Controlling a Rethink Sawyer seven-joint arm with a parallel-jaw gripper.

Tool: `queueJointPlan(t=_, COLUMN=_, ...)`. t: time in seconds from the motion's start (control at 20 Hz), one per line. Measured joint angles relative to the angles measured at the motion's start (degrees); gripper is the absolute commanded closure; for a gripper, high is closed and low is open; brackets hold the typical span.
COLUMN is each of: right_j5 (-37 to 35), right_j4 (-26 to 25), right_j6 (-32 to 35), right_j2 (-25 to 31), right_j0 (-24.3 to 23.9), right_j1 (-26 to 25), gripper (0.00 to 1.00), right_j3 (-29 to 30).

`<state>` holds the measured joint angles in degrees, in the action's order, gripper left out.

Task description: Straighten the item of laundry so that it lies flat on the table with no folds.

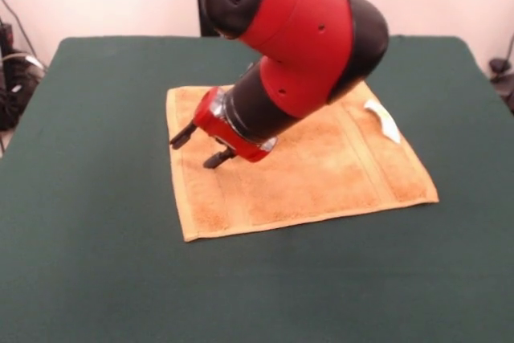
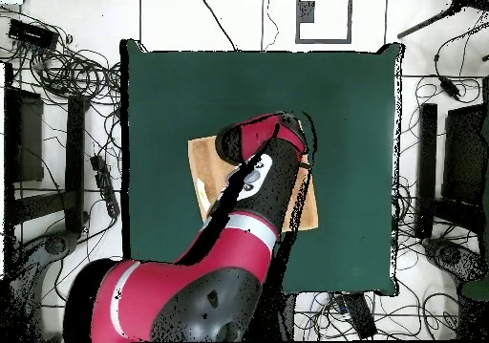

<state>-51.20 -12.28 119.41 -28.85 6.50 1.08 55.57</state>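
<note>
Just above the towel (image 1: 321,170), the gripper (image 1: 201,148) hangs with its two dark fingers (image 1: 183,136) parted and nothing between them. It points down and toward the towel's left edge in the front view; whether the tips touch the cloth is hard to say. Behind it, the red and black arm (image 1: 301,46) comes down from the top and hides the towel's far middle. The towel lies spread near the middle of the green table (image 1: 96,263), looking almost flat, with stripe bands near its side edges and a small white tag (image 1: 384,120) curling up at the right corner. Overhead, the arm covers most of the cloth. To finish well, any leftover crease probably calls for a light pinch near an edge and a slow outward pull. No brand or readable writing shows anywhere, not even on the tag.
</note>
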Motion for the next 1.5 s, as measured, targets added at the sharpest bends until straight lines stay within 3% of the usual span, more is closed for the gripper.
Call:
queueJointPlan(t=0.55, right_j5=-2.0, right_j4=3.6, right_j6=0.0, right_j2=5.4, right_j0=-7.0, right_j1=3.4, gripper=0.00, right_j3=0.9)
queueJointPlan(t=1.05, right_j5=-5.7, right_j4=9.3, right_j6=0.0, right_j2=15.1, right_j0=-16.1, right_j1=8.6, gripper=0.00, right_j3=7.0)
queueJointPlan(t=1.5, right_j5=-12.0, right_j4=10.2, right_j6=0.0, right_j2=21.0, right_j0=-20.2, right_j1=10.1, gripper=0.00, right_j3=11.4)
